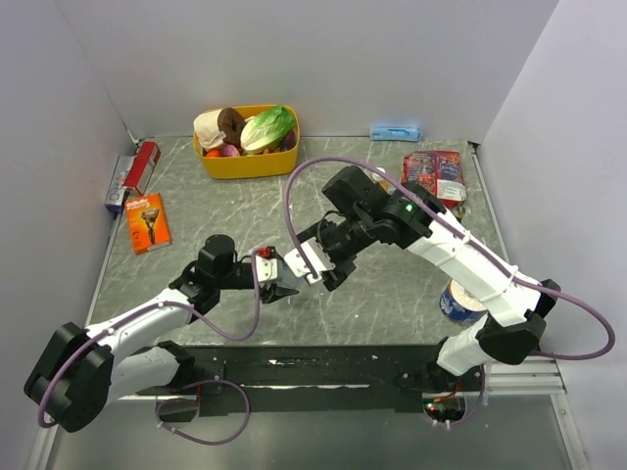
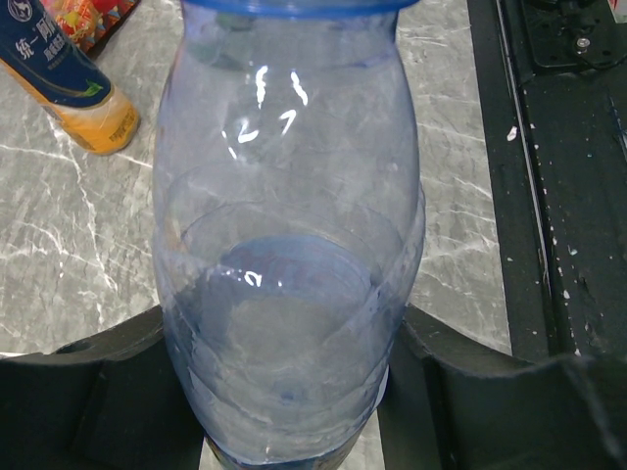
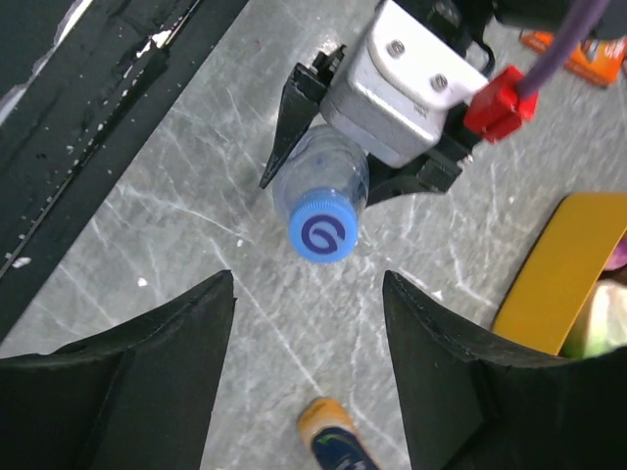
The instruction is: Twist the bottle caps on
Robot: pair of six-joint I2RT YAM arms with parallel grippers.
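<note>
Clear water bottle [image 2: 284, 245], blue cap [image 3: 324, 233] on, sits clamped in left end effector [image 2: 294, 392]. Right end effector [image 3: 306, 294] faces it, fingers [image 3: 147, 372] apart

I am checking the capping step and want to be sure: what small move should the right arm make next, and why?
Probably ease the right gripper forward until its open fingers bracket the blue cap. The cap already sits on the water bottle, which the left gripper clamps, and the right fingers stand apart from it. Whether it is tight cannot be told.
</note>
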